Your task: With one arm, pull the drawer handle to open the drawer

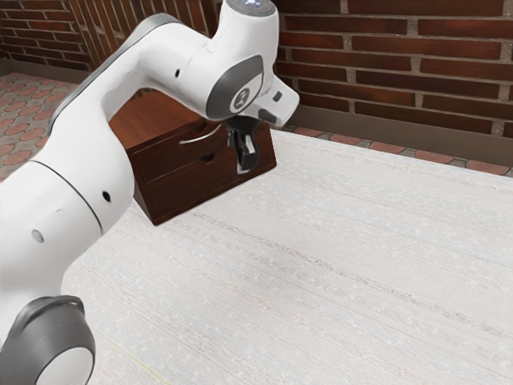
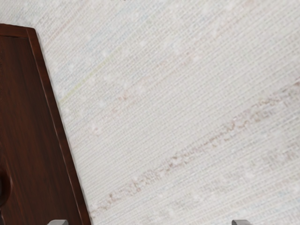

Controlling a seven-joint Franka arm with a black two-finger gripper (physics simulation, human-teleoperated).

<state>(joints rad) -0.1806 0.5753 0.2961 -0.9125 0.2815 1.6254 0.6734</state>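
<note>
From the exterior view, my arm [image 1: 120, 120] comes in from the exterior view's left and bends down over a dark wooden cabinet [image 1: 152, 122]. The cabinet stands on the pale bench [image 1: 337, 257], with a brick wall [image 1: 401, 64] behind it. The cabinet shows two fronts, one above the other. The upper drawer [image 1: 164, 154] carries the drawer handle [image 1: 199, 138], a curved silver bar. As far as I can see, the two fronts lie level with each other. My claw [image 1: 247, 160] hangs pointing down at the end of the cabinet front nearer the exterior view's right, just beside the handle's end. It holds nothing, and I cannot tell whether it touches the wood.

From the wrist view, I look straight down on the bench [image 2: 187, 117], with the cabinet's [image 2: 28, 140] dark wood and its raised edge running slantwise to one side. My two grey fingertips [image 2: 57, 222] show at the lower edge, set wide apart. One is over the wood by the cabinet's edge and the other is over bare bench, with nothing gripped between them.
</note>
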